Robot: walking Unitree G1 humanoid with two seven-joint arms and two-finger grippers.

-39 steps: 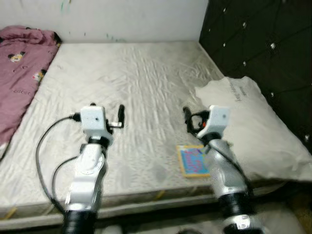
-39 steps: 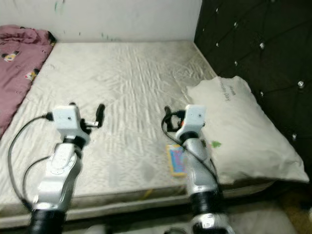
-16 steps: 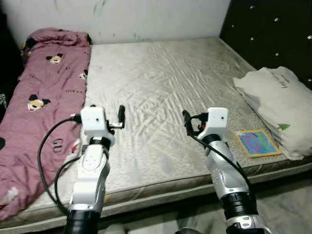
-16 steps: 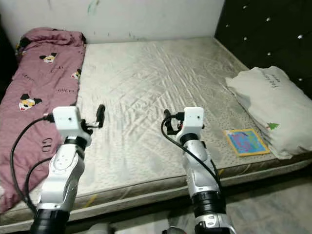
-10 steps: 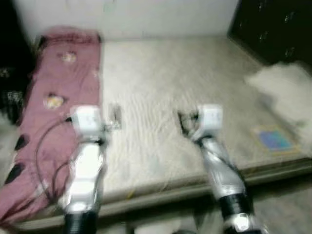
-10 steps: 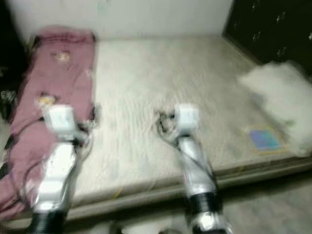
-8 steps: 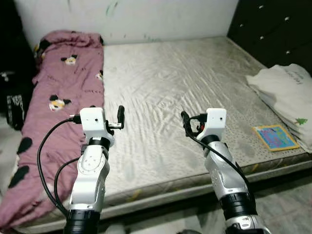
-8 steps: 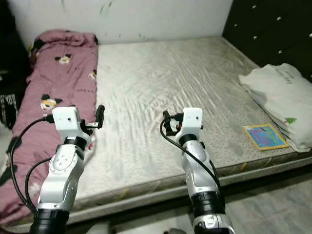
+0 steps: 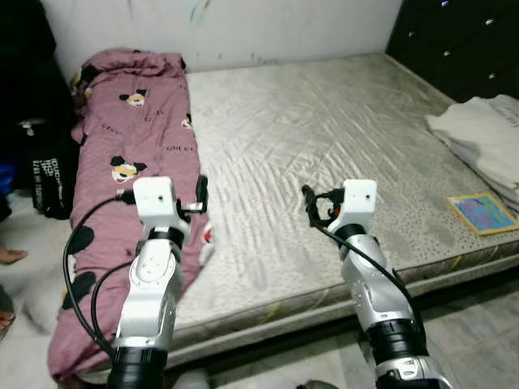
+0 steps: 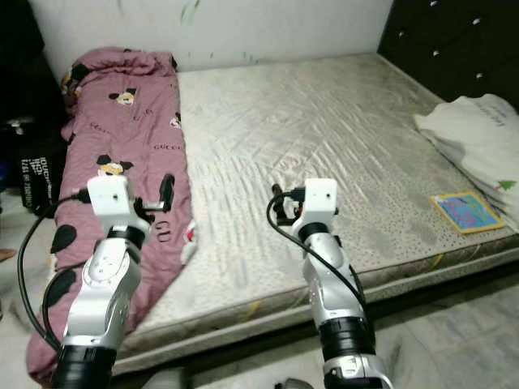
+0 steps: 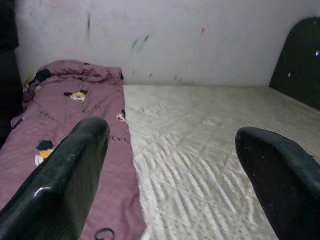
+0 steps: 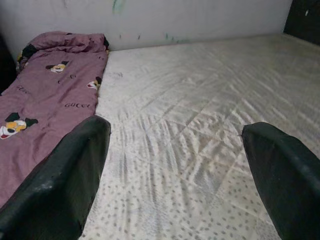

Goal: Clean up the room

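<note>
A pink blanket (image 9: 130, 170) printed with cartoon mice lies crumpled along the left side of the bare grey mattress (image 9: 324, 138) and hangs over its front edge. A white pillow (image 9: 482, 134) rests at the far right, with a colourful book (image 9: 484, 212) in front of it near the bed's edge. Both arms are raised over the front of the bed. My left gripper (image 9: 195, 197) hovers open above the blanket's right edge. My right gripper (image 9: 318, 207) is open over bare mattress. Each wrist view shows its two fingers (image 11: 70, 170) (image 12: 65, 170) wide apart, with nothing between them.
A dark tufted headboard (image 9: 462, 40) stands at the right and a white wall (image 9: 243, 28) behind the bed. A black bag (image 9: 49, 174) sits on the floor left of the bed. A person's bare foot (image 9: 10, 255) is at the left edge. Grey floor (image 9: 470, 324) lies in front.
The camera has swung left: the blanket now shows in full, and the pillow and book sit at the right edge. Both arms hold the same pose, grippers still open.
</note>
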